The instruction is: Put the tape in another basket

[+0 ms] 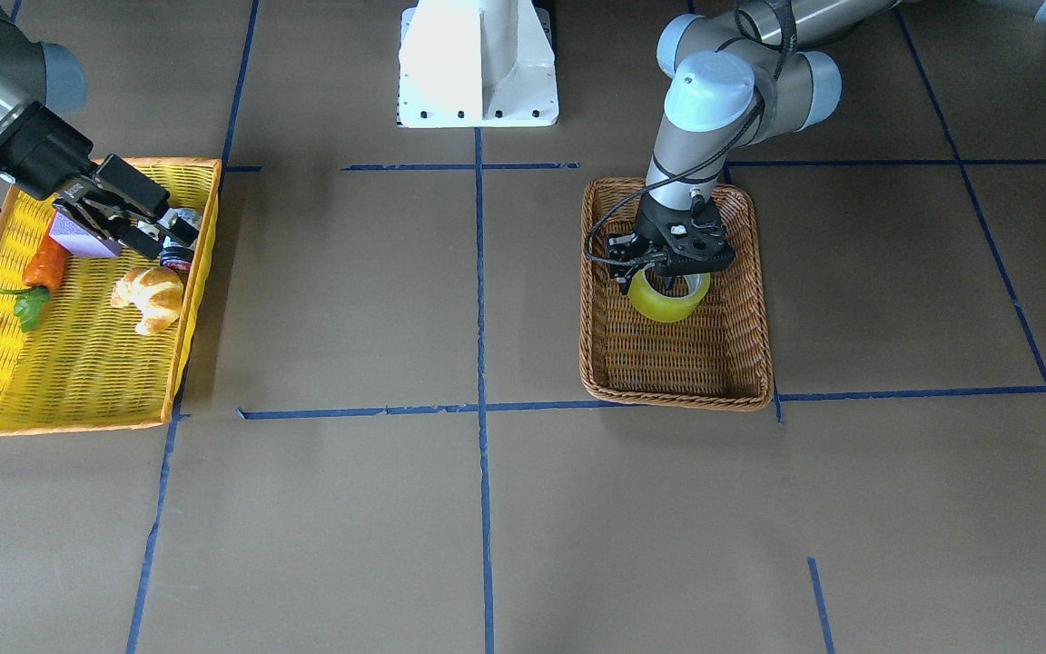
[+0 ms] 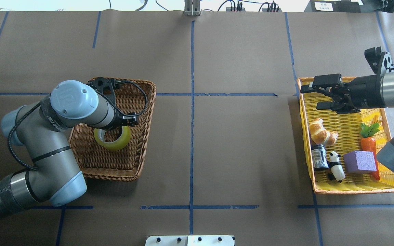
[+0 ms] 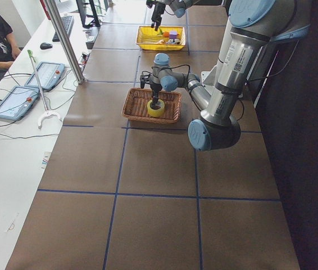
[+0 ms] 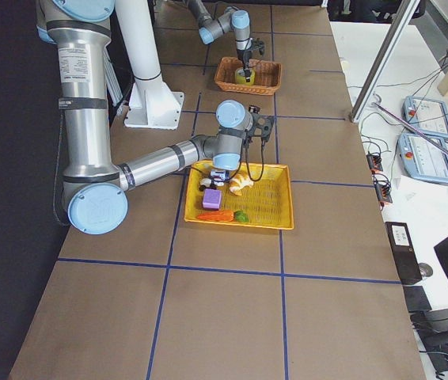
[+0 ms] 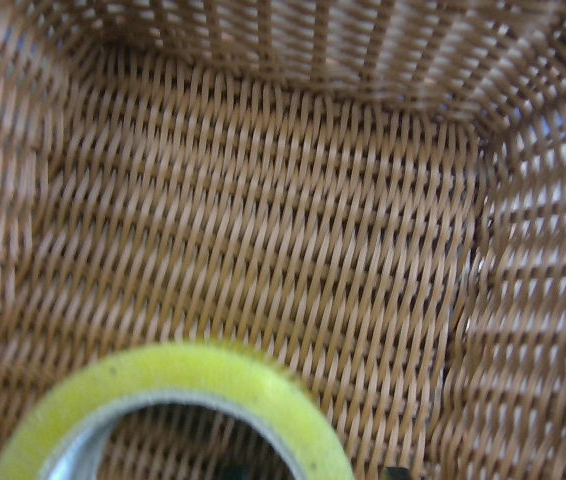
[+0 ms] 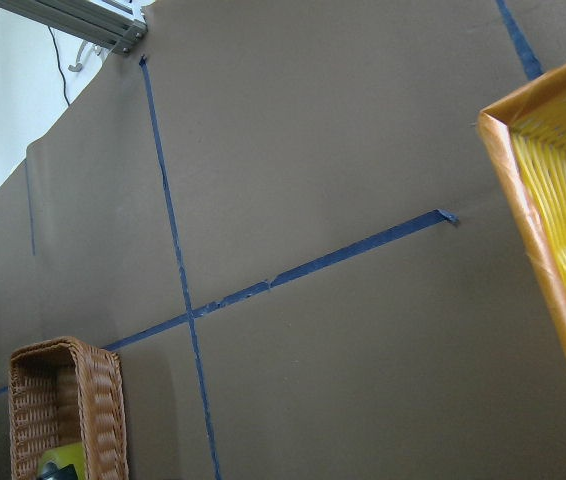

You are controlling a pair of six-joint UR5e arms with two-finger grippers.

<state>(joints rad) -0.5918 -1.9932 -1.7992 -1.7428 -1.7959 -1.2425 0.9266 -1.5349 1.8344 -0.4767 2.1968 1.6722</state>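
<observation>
The yellow-green tape roll point(image 1: 666, 306) lies flat inside the brown wicker basket point(image 1: 679, 386), near its middle. My left gripper point(image 1: 670, 275) points down onto the roll's upper edge and is opening. The same shows in the overhead view: tape point(image 2: 115, 142), basket point(image 2: 115, 168). The left wrist view shows the roll's rim point(image 5: 178, 375) close below the camera over the basket floor point(image 5: 263, 200). My right gripper point(image 2: 311, 97) hovers open and empty over the far corner of the yellow tray point(image 2: 354, 187).
The yellow tray holds a croissant point(image 2: 322, 134), a carrot point(image 2: 368, 144), a purple block point(image 2: 359, 161), a panda figure point(image 2: 336, 166) and a black can point(image 2: 318, 157). Brown paper with blue tape lines lies between the two baskets. The robot's white base point(image 1: 478, 64) stands at the table's edge.
</observation>
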